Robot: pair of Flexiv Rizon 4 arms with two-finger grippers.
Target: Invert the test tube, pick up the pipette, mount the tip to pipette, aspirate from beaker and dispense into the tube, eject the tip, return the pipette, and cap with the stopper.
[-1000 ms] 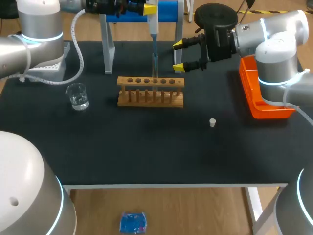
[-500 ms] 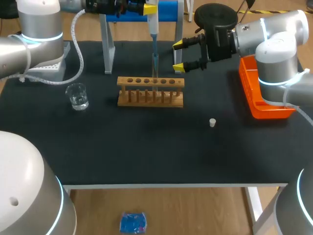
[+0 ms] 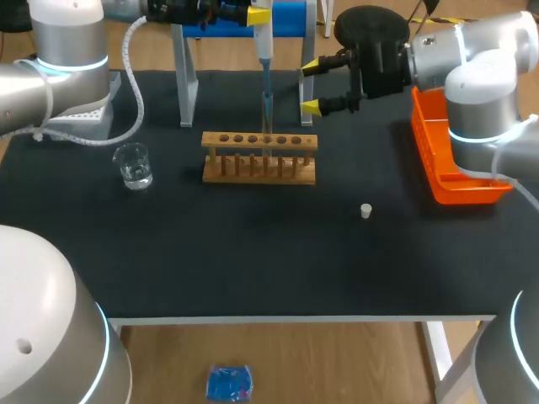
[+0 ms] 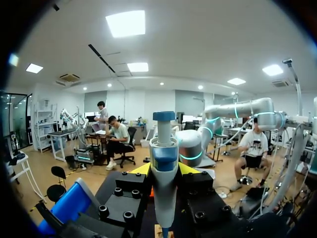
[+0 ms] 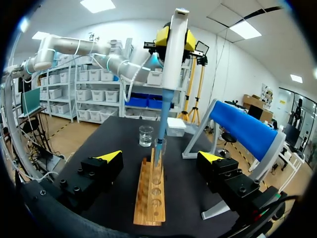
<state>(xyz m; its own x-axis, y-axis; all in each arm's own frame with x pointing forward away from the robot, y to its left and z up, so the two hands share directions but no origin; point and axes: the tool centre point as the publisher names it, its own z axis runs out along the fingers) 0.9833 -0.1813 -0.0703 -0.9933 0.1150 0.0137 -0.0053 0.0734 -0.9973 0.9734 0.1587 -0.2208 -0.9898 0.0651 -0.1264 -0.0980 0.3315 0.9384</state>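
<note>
My left gripper point(image 3: 259, 15) is shut on the white and blue pipette point(image 3: 264, 46), held upright above the wooden rack point(image 3: 259, 157). The pipette's blue tip reaches down into the clear test tube point(image 3: 269, 109) standing in the rack. In the left wrist view the pipette point(image 4: 164, 168) sits between the yellow tips of the left gripper point(image 4: 164, 171). My right gripper point(image 3: 311, 86) hangs open just right of the tube, holding nothing. In its own view the right gripper point(image 5: 160, 157) faces the rack point(image 5: 151, 193), tube point(image 5: 159, 151) and pipette point(image 5: 173, 54). A glass beaker point(image 3: 133, 165) stands left of the rack. The small white stopper point(image 3: 365, 210) lies on the mat.
An orange tray point(image 3: 455, 168) sits at the table's right edge under my right arm. A white tip box point(image 3: 80, 118) stands at the far left. A grey stand point(image 3: 185, 76) with a blue bar rises behind the rack.
My right gripper has drawn slightly up and back from the rack, still open. The left arm, pipette and tube have kept still.
</note>
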